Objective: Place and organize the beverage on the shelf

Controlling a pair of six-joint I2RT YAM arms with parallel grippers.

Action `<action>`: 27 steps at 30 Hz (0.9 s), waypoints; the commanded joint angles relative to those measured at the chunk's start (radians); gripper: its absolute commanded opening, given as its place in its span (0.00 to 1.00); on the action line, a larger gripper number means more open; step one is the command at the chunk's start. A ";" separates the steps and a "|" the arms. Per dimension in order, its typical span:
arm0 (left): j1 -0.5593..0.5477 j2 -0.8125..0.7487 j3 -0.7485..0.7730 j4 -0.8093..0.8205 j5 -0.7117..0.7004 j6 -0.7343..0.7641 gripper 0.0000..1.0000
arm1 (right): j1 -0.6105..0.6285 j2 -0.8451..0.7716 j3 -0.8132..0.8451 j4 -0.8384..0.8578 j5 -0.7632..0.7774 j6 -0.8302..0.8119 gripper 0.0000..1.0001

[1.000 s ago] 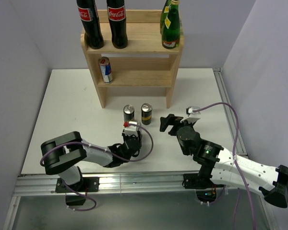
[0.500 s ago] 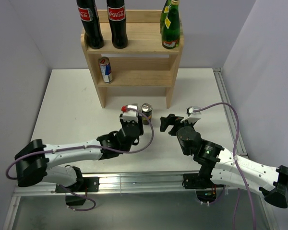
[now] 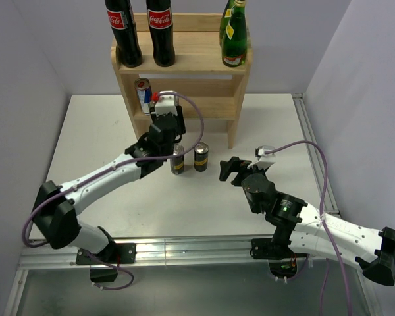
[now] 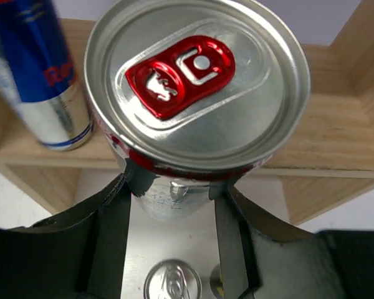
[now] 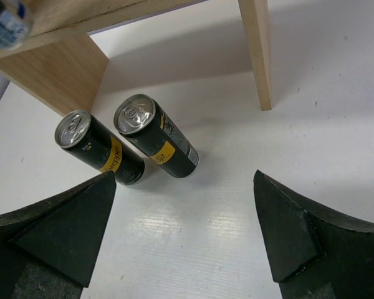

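My left gripper (image 3: 164,117) (image 4: 174,190) is shut on a silver can with a red tab (image 4: 196,81) (image 3: 157,99). It holds the can upright in the air, in front of the middle tier of the wooden shelf (image 3: 184,62) (image 4: 336,124). A blue and silver can (image 3: 143,94) (image 4: 40,81) stands on that tier to the left of the held can. Two black and yellow cans (image 3: 177,158) (image 3: 201,156) (image 5: 100,149) (image 5: 156,140) stand on the table in front of the shelf. My right gripper (image 3: 227,169) (image 5: 184,230) is open, just right of them, with nothing between its fingers.
On the shelf's top tier stand two cola bottles (image 3: 124,33) (image 3: 160,33) at the left and green bottles (image 3: 234,36) at the right. A shelf leg (image 5: 255,50) stands behind the black cans. Grey walls close in the white table (image 3: 99,145) on three sides.
My left arm has reached forward and lifted the red-tab can from near the table's front, past the two black cans, up to the shelf's middle tier. The right arm has not moved.
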 commanded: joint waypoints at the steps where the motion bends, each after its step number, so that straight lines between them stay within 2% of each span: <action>1: 0.053 0.063 0.113 0.084 0.093 0.067 0.00 | 0.003 -0.020 0.010 0.031 0.033 -0.002 0.98; 8: 0.122 0.182 0.201 0.101 0.111 0.093 0.00 | 0.003 -0.034 0.010 0.008 0.049 0.001 0.98; 23: 0.202 0.210 0.205 0.129 0.127 0.075 0.01 | 0.005 -0.037 0.010 -0.018 0.053 0.009 0.98; 27: 0.205 0.207 0.192 0.136 0.124 0.073 0.13 | 0.003 -0.031 0.013 -0.016 0.052 0.010 0.98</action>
